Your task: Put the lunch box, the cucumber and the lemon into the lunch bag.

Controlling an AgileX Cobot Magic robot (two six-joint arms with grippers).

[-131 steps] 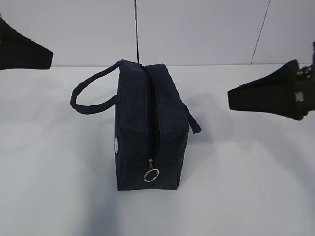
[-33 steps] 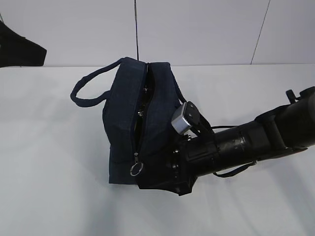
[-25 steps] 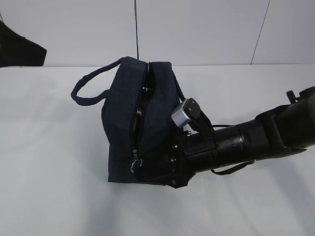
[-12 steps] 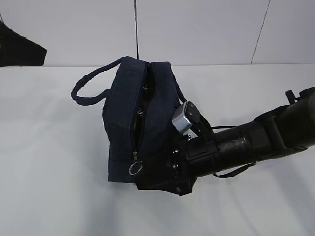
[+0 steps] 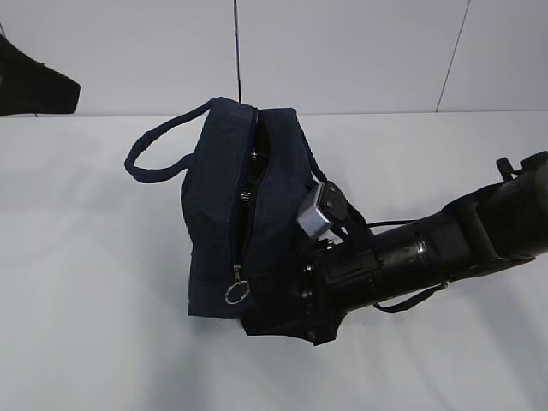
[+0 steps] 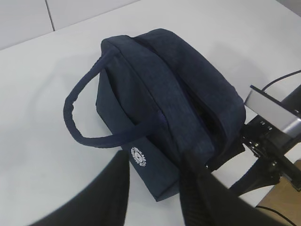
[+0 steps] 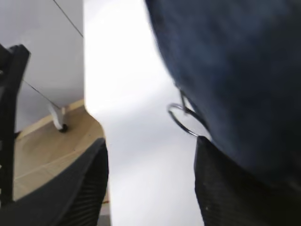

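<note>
The dark navy lunch bag (image 5: 218,214) stands on the white table, leaning a little to the left, its top zipper partly open. Its metal ring pull (image 5: 237,294) hangs at the near end. My right gripper (image 5: 278,318) is open and pressed against the bag's near right corner. In the right wrist view the ring pull (image 7: 181,120) hangs just above one finger (image 7: 235,188), which touches the bag (image 7: 235,70). My left gripper (image 6: 155,188) is open and empty, hovering high over the table, well to the left of the bag (image 6: 188,94). The lunch box, cucumber and lemon are out of view.
The bag's loop handle (image 5: 158,154) sticks out to the left. The right arm's silver wrist camera (image 5: 315,214) sits against the bag's right side. The left arm (image 5: 34,86) hangs at the far left. A wooden floor and a caster (image 7: 59,125) lie beyond the table edge.
The right arm came in from the far right to the bag's near end and pushed the bag left and tilted. Over the last second it nudged forward and drew back slightly; the ring pull swung.
</note>
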